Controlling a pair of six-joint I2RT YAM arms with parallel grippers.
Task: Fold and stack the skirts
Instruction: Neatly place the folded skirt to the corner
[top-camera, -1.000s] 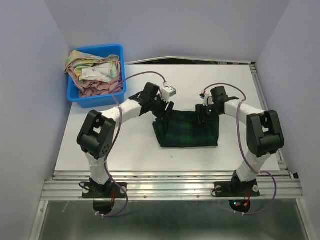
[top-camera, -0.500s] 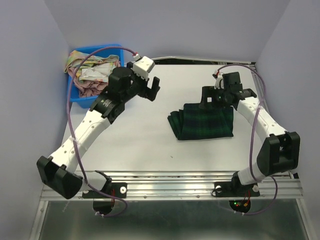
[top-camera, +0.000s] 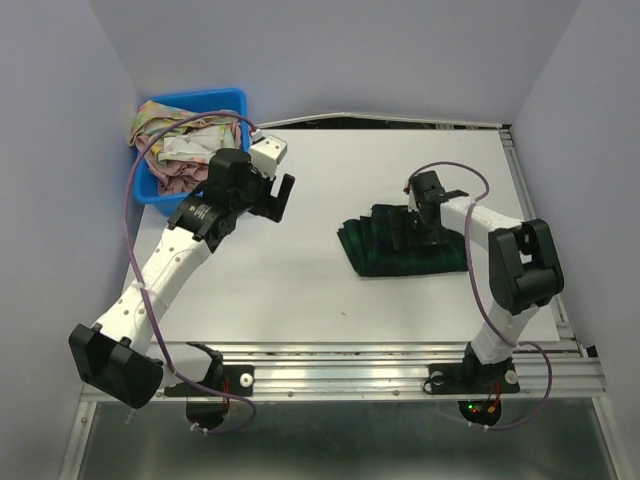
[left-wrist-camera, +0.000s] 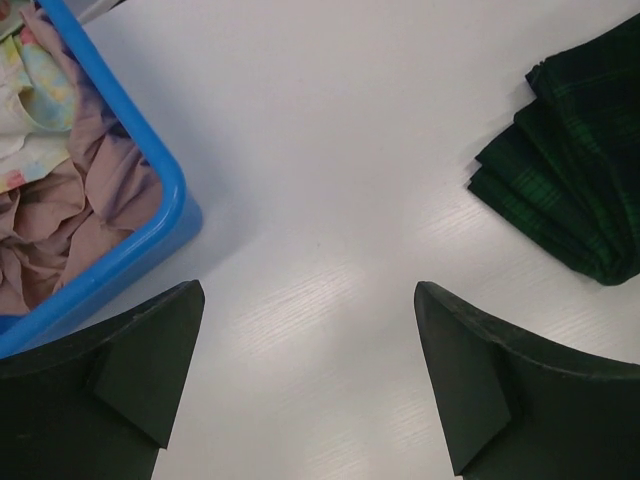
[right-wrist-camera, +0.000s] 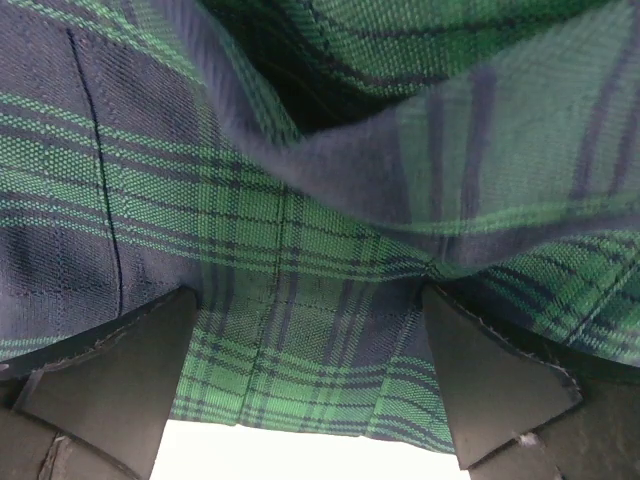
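The dark green-navy plaid skirt (top-camera: 385, 250) lies folded and a little bunched on the white table, right of centre. My right gripper (top-camera: 418, 226) sits low over its middle. In the right wrist view the plaid cloth (right-wrist-camera: 300, 250) fills the frame and lies between the wide-apart jaws of the gripper (right-wrist-camera: 305, 375). The floral skirt (top-camera: 165, 125) lies crumpled in the blue bin (top-camera: 195, 101) at the back left. My left gripper (top-camera: 278, 197) is open and empty over bare table beside the bin. Its wrist view shows the gripper (left-wrist-camera: 310, 380), the bin (left-wrist-camera: 165, 190) and the plaid skirt (left-wrist-camera: 580, 180).
The bin also holds white and pinkish-beige cloth (top-camera: 185, 172). Grey walls close in the table on the left, back and right. A metal rail (top-camera: 340, 370) runs along the near edge by the arm bases.
My left arm has left the plaid skirt and swung back left to the bin. The skirt has shifted right and bunched. My right gripper has dropped onto its middle.
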